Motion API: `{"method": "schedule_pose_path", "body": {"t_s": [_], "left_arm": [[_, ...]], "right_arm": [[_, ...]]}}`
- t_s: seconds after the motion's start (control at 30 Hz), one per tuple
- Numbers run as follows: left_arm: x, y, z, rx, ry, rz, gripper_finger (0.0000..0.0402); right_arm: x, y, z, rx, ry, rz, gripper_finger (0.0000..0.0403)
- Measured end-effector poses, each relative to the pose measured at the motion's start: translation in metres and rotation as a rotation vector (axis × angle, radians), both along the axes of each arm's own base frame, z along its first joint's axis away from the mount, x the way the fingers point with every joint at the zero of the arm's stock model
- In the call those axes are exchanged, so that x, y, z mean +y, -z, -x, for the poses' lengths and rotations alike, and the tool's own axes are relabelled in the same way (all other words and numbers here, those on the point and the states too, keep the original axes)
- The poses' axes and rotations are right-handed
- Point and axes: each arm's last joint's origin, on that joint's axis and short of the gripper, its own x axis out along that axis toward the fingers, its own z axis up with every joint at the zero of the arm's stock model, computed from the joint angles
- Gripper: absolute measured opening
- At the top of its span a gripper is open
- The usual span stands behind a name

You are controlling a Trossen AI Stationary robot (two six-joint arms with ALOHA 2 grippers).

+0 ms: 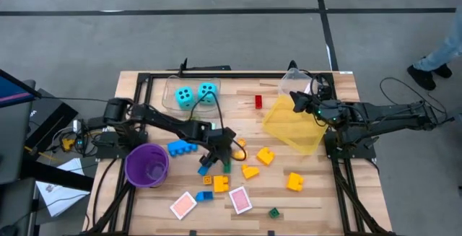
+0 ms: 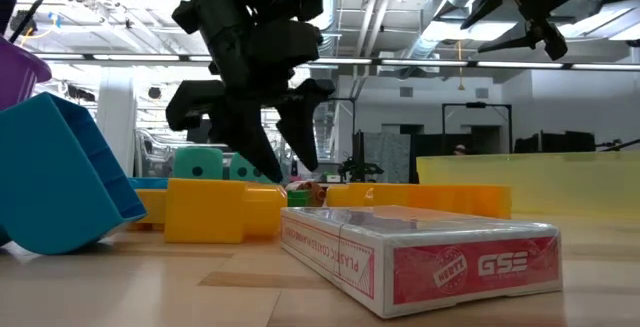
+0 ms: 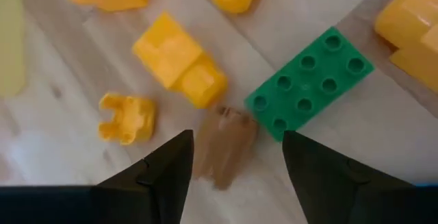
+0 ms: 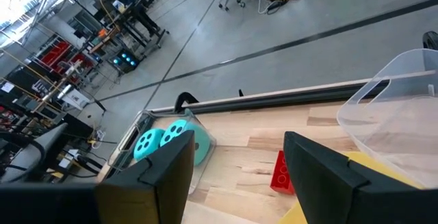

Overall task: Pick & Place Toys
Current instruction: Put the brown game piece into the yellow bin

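Observation:
My left gripper is open and empty, pointing down just above the table's middle. In its wrist view a green brick lies flat just beyond one finger, with a yellow brick and a small yellow piece beyond the other. More yellow bricks, a blue brick, an orange brick and two pink cards lie on the table. Two cyan dice sit in a clear container at the far side, with a red brick near them. My right gripper is open above the yellow bin.
A purple cup stands by the left arm near the blue brick. A second clear container stands by the yellow bin at the far right. A small green brick lies near the front edge. A person's legs show on the floor, far right.

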Motion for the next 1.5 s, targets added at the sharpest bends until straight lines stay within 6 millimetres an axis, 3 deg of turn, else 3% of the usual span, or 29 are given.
{"method": "schedule_pose_path", "body": {"t_s": [0.3,0.8,1.1,1.27,1.5], "left_arm": [[0.004,0.012,-0.008,0.037,0.026,-0.029,0.0211],[0.011,0.02,-0.007,0.099,-0.097,0.078,0.013],[0.014,0.018,-0.006,0.104,-0.174,0.103,0.0131],[0.023,-0.007,-0.004,0.018,-0.282,0.16,0.0129],[0.036,-0.075,0.002,-0.293,-0.453,0.351,0.0129]], "right_arm": [[0.0,0.0,0.0,0.005,-0.004,0.0,0.0217],[0.0,0.001,0.0,0.018,-0.009,-0.002,0.0217],[0.001,0.001,0.0,0.018,-0.037,-0.014,0.0217],[0.003,-0.005,-0.005,-0.002,-0.133,0.014,0.0217],[0.008,-0.023,-0.014,-0.092,-0.378,0.117,0.0217]]}}
